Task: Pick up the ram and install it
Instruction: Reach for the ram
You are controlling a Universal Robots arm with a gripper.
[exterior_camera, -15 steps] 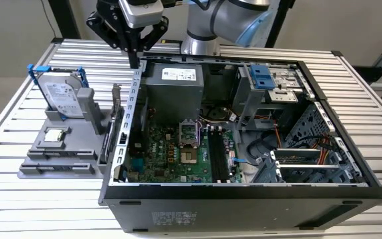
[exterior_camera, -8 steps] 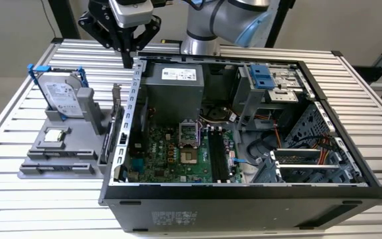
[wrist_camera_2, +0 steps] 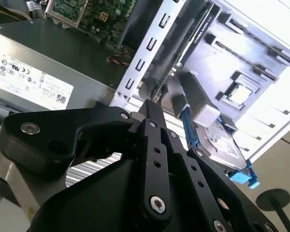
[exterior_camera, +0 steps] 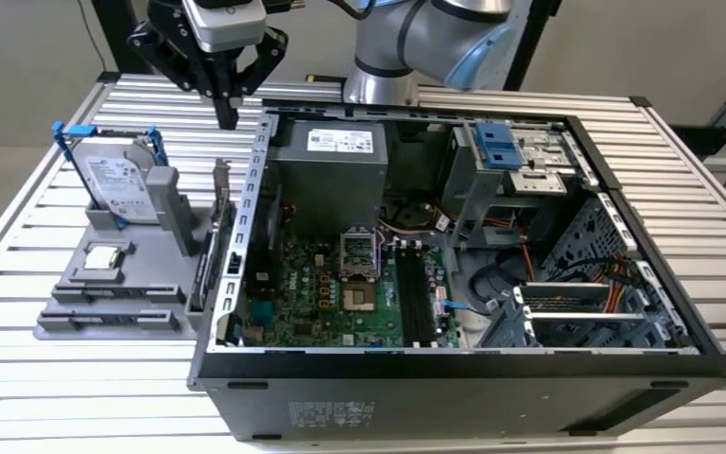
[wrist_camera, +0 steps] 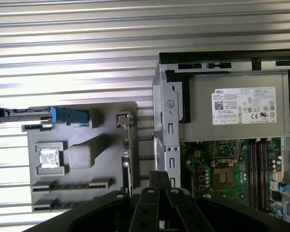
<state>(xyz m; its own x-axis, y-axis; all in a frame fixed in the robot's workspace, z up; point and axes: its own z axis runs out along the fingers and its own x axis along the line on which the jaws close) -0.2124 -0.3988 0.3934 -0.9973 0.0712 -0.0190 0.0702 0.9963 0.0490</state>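
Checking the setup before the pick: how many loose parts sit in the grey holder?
5: the hard drive upright, the square chip lying flat beside it, the expansion card on edge nearest the computer case, the two ram sticks in the long slots.

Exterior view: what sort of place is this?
Probably a robotics lab bench for computer assembly: an open computer case sits on a slatted metal table, with a grey parts holder beside it and a robot arm behind.
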